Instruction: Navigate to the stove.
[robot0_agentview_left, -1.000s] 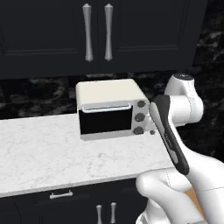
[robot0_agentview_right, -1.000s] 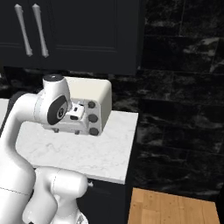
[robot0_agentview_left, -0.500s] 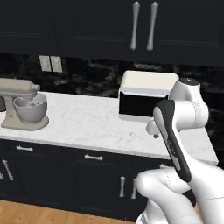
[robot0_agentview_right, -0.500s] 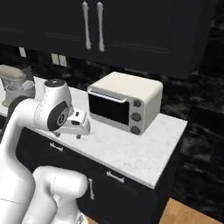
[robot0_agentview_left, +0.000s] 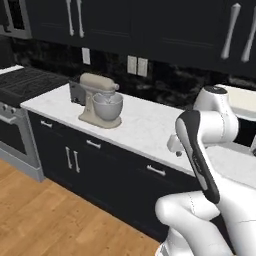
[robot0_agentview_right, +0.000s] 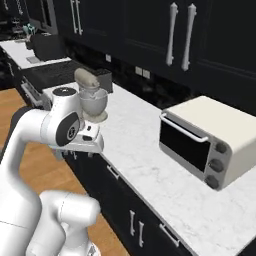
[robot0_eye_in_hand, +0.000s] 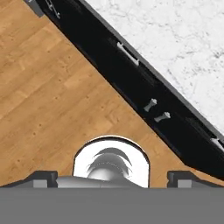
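Now the wide stainless range with black grated cooktop (robot0_agentview_left: 22, 100) sits at eleven o'clock, well apart from the base. A cream stand mixer (robot0_agentview_left: 100, 101) rests between on the white marble worktop (robot0_agentview_left: 142, 125). The claw (robot0_eye_in_hand: 113, 178) hangs tucked, fingertips parted, holding nothing.

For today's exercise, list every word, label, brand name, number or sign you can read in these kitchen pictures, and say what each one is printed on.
None can be read: no print shows on the stand mixer, the toaster oven, its knobs, the stove or the cabinet doors.
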